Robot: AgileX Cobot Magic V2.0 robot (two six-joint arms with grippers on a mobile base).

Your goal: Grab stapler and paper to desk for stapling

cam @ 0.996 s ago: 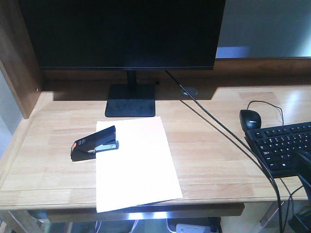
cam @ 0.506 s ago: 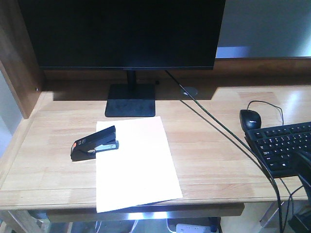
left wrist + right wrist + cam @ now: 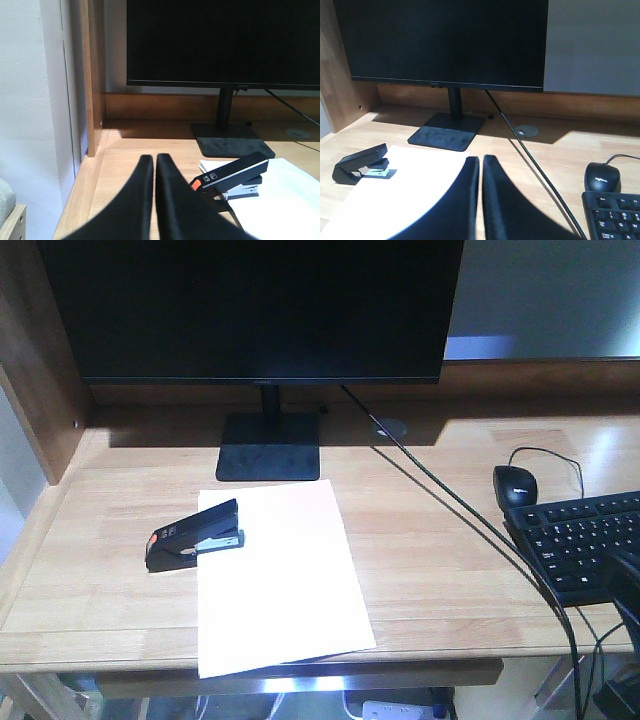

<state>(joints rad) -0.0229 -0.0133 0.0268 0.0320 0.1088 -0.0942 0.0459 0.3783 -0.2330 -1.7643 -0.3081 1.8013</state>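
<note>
The front view shows the whole bench (image 3: 420, 570) from above: the paper (image 3: 280, 580) lies at lower centre of the frame, its near edge overhanging the bench's front lip, and the stapler (image 3: 195, 535) sits at the sheet's upper left corner, its front end over the paper's edge. Only the right gripper appears in this view, at the right edge.

The left wrist view shows the left gripper (image 3: 154, 159) at bottom centre, clenched with only a thin slit between its fingers, holding nothing, low and just left of the stapler (image 3: 230, 175), whose orange-red patch faces the camera. The raised wooden side panel (image 3: 92, 75) stands left of centre.

The right wrist view shows the right gripper (image 3: 480, 160) likewise clenched and empty, above the paper's (image 3: 395, 200) right side.

A black monitor (image 3: 255, 310) on its stand occupies the top of the frame behind the sheet. A cable (image 3: 450, 505) runs diagonally toward the lower right, where a mouse (image 3: 515, 483) and keyboard (image 3: 580, 540) sit.
</note>
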